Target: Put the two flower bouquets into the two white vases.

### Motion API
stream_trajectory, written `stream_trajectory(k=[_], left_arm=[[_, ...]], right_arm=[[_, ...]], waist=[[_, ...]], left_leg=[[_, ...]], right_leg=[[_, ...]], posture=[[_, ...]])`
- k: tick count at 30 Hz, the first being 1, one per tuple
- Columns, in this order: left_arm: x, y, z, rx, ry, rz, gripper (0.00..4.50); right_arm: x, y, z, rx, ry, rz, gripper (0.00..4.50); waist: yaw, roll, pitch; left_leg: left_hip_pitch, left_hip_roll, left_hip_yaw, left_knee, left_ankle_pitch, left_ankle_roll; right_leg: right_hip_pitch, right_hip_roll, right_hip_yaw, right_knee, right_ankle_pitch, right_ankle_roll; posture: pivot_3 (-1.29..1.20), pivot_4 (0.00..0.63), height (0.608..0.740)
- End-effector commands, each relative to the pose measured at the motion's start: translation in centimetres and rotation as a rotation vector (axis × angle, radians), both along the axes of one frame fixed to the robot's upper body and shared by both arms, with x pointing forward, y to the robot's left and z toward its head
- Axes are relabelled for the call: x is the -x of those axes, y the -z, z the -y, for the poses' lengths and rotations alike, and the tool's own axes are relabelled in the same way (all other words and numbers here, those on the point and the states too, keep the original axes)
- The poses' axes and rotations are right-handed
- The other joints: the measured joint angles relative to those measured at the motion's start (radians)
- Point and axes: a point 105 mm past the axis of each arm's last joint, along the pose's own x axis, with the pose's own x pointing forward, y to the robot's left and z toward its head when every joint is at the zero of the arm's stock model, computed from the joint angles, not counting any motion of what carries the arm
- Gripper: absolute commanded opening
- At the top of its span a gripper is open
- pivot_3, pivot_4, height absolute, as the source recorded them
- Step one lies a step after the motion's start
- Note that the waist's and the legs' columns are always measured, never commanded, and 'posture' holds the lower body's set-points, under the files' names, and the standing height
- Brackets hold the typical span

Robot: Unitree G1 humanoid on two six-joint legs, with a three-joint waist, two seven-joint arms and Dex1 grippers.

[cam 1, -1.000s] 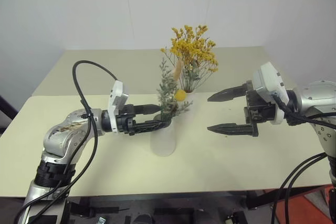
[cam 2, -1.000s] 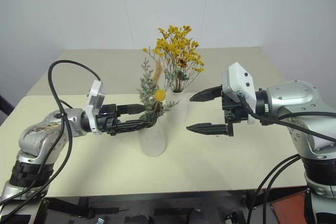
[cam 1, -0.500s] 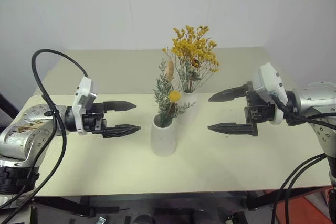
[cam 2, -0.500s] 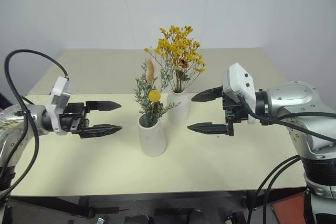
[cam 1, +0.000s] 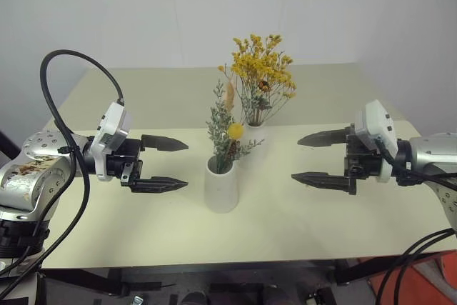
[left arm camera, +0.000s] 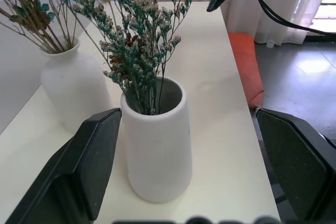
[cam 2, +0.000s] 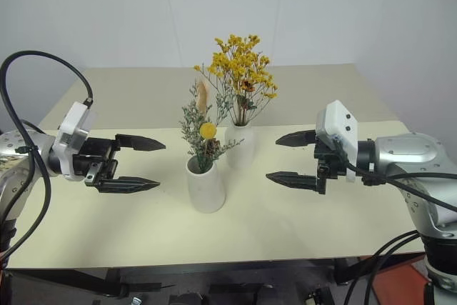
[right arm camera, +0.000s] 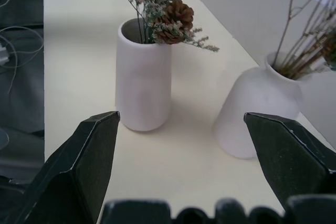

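Observation:
Two white vases stand upright mid-table. The tapered wide-mouthed vase point(cam 1: 221, 187) holds the grey-green bouquet point(cam 1: 227, 133) with a yellow ball flower. Behind it the rounded narrow-necked vase point(cam 2: 240, 146) holds the mustard-yellow bouquet point(cam 1: 263, 66). My left gripper point(cam 1: 171, 164) hangs open to the left of the front vase, apart from it, fingers pointing at it. My right gripper point(cam 1: 314, 158) stands open to the right of both vases, holding nothing. The left wrist view shows the front vase point(left arm camera: 157, 140) between the open fingers point(left arm camera: 86, 166).
The cream table point(cam 1: 321, 226) is bare in front of the vases and at both sides. Its front edge runs just below my arms. A white wall rises behind the far edge. An orange-red patch of floor point(cam 1: 428, 283) shows at the right.
My left gripper let go of the grey-green bouquet in the front vase and drew back to the left, its fingers open. My right gripper shifted a little right and down.

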Motion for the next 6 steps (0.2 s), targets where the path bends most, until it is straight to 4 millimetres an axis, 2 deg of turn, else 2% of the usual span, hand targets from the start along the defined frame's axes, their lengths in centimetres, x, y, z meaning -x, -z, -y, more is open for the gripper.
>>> stream_trajectory(k=[1, 6], left_arm=[[0.44, -1.40, -0.11, -0.020, 0.028, 0.065, 4.46], [0.76, -1.99, 0.23, -0.007, 0.040, 0.083, 4.46]], right_arm=[[0.40, -1.35, 0.45, 0.003, 0.022, 0.058, 4.50], [0.69, -1.16, 1.28, 0.015, 0.045, 0.042, 4.50]], waist=[[0.000, 0.000, 0.000], [0.003, 0.000, 0.000]], left_leg=[[0.000, 0.000, 0.000, 0.000, 0.000, 0.000], [0.000, 0.002, 0.000, 0.000, 0.000, 0.000]], right_leg=[[0.000, 0.001, 0.000, 0.000, 0.000, 0.000], [0.000, 0.002, 0.000, 0.000, 0.000, 0.000]], posture=[[0.00, 0.150, 0.740], [0.00, 0.150, 0.740]])
